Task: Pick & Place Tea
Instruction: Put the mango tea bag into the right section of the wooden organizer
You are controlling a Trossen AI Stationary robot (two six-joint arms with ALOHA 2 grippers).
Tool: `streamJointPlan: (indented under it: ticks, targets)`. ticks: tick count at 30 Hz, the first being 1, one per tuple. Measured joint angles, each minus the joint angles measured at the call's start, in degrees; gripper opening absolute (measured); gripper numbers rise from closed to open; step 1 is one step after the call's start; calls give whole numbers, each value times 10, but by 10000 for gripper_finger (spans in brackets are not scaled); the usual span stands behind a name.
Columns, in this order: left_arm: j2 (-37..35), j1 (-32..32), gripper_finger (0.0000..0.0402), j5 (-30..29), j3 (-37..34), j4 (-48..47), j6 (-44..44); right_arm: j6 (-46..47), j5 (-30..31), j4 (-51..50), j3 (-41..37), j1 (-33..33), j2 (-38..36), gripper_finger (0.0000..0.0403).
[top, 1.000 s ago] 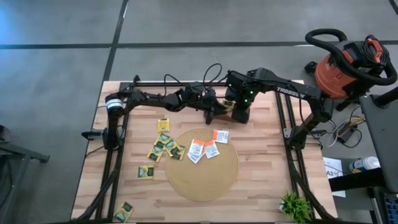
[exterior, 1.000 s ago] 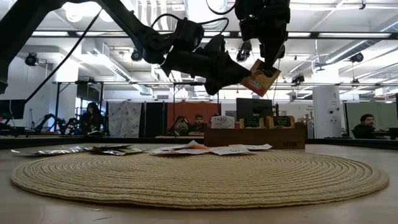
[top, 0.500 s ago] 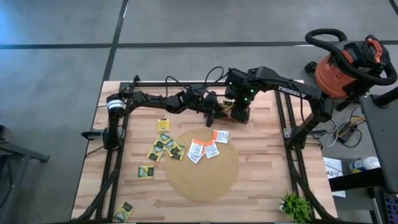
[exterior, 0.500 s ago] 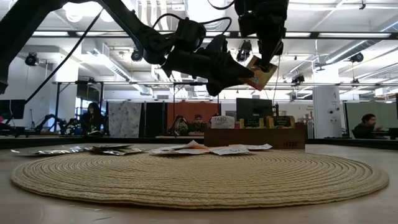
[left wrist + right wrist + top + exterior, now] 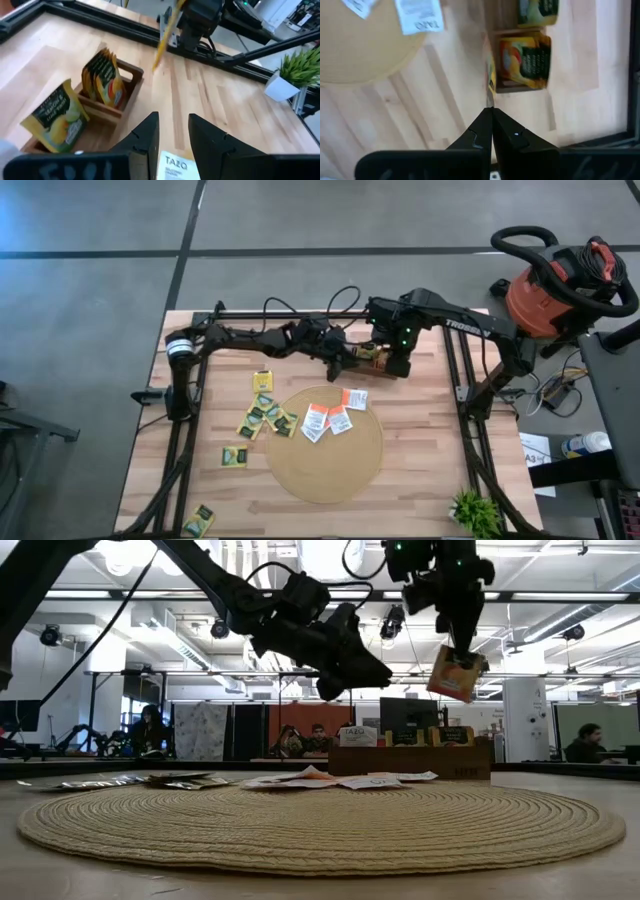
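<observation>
My right gripper point(image 5: 461, 644) is shut on an orange tea sachet point(image 5: 452, 673) above the right end of the brown wooden box point(image 5: 410, 760), which stands at the table's far middle point(image 5: 372, 356). My left gripper point(image 5: 172, 118) is open and empty. It hovers just to the left of the sachet point(image 5: 165, 37), over the box. Orange and yellow sachets stand upright in the box's compartments point(image 5: 522, 62). White and orange sachets point(image 5: 335, 412) lie flat on the round tan mat point(image 5: 325, 470). Yellow-green ones point(image 5: 262, 412) lie on the wood to its left. My right gripper pinches the orange sachet by its upper edge point(image 5: 459, 653) between its two fingers, which point down from above. The sachet hangs below the fingers, nearly upright and clear of the box. It shows edge-on in the right wrist view point(image 5: 491, 82).
A white sachet point(image 5: 172, 167) lies on the mat's far edge, under my left gripper. More yellow sachets lie near the table's front left point(image 5: 200, 520). A small plant point(image 5: 475, 510) stands at the front right corner. Black frame rails point(image 5: 465, 390) run along both sides.
My right gripper has gone toward the table's right edge with the orange sachet. The sachet was tilted at my left gripper's fingertips. It now hangs nearly upright, apart from my left gripper, which has stayed about where it was.
</observation>
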Motion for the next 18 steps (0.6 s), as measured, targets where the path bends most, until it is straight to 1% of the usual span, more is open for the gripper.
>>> streamJointPlan:
  ticks: [4,8,14,18]
  targets:
    - [-29,4,99,1,0,-38,3,-31,4,25,-21,-19,0,8]
    - [-76,10,99,-9,-9,-68,19,-59,4,45,-44,-39,3,8]
    - [-168,23,99,-50,-35,-120,28,-82,5,41,-49,-56,48,8]
    - [-232,30,99,-69,-65,-129,30,-101,6,38,-47,-57,88,8]
